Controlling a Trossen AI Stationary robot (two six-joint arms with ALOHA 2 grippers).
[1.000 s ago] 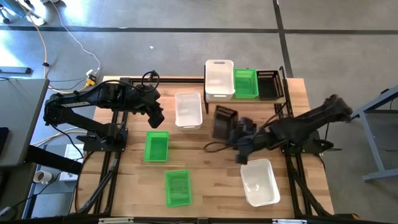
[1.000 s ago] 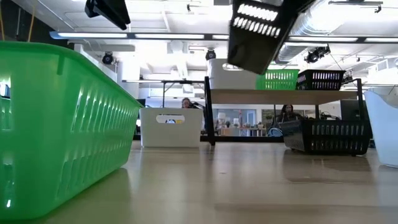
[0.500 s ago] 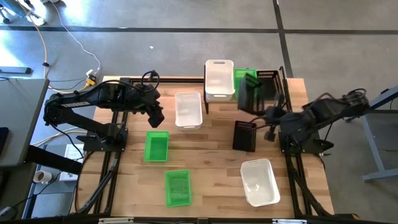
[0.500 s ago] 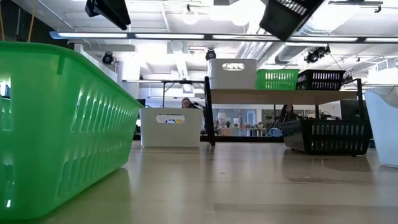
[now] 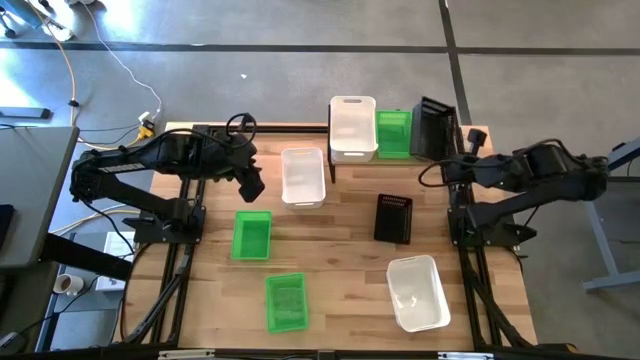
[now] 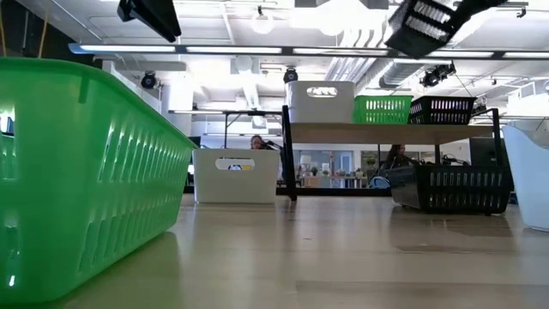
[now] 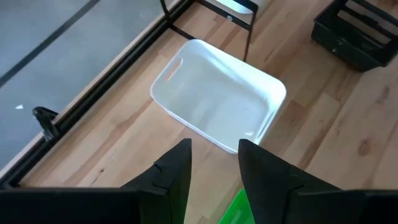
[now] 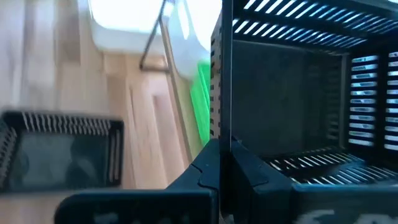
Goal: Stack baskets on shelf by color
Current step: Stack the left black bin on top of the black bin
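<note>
My right gripper [image 8: 222, 163] is shut on a black mesh basket [image 5: 435, 124] and holds it tilted in the air above the shelf's [image 6: 390, 132] right end. The shelf carries a white basket [image 6: 322, 100], a green one [image 6: 382, 109] and a black one [image 6: 442, 109]. On the table stand a second black basket [image 5: 393, 218], two white baskets [image 5: 302, 175] [image 5: 418, 292] and two green ones [image 5: 251, 234] [image 5: 286, 301]. My left gripper [image 7: 211, 163] is open and hovers over the table to the left of the white basket [image 7: 217, 106]. My right gripper pinches one mesh wall of the black basket at its rim [image 8: 222, 118], with one finger inside the basket and one outside. The basket is lifted clear and tilted, high above the shelf in the low view [image 6: 429, 21].
The shelf stands at the table's far edge, right of centre. Bare wood lies between the green baskets and the black basket on the table. Black frame rails run along the table's left and right sides. People sit in the room beyond the table.
My right gripper has carried the black basket from over the table's middle up and toward the far right, to above the shelf's right end. The basket has turned about in the hold as it went. The black basket on the table has come into view from under the arm.
</note>
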